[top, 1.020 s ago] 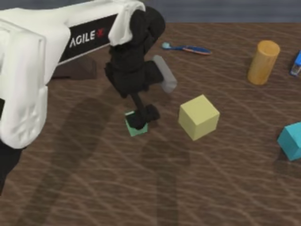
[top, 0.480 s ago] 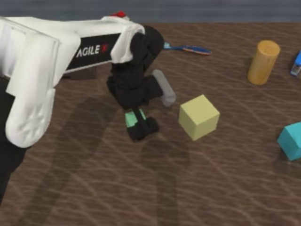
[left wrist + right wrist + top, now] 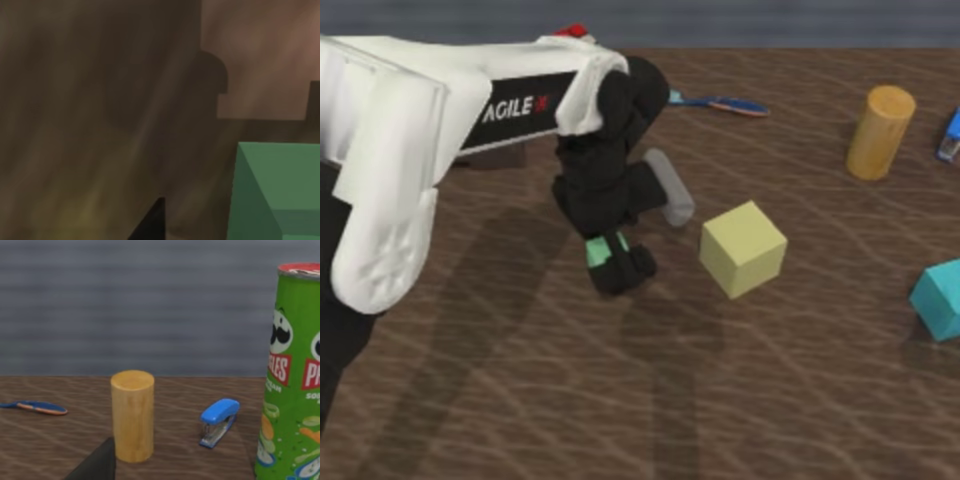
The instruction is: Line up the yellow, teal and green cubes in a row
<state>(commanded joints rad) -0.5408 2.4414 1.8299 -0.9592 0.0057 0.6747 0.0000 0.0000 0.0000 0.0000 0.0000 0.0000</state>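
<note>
Centre-left of the top view: one left gripper (image 3: 617, 262) clenched beside one green cube (image 3: 597, 251), just left of one yellow cube (image 3: 743, 248). One teal cube (image 3: 942, 298) at the right edge. Only the right wrist view shows one green crisps can (image 3: 292, 375), beside one stapler (image 3: 218, 421) and one orange cylinder (image 3: 132, 415).

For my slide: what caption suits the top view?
Left gripper shut next to green cube, beside yellow cube; teal cube at right edge.
</note>
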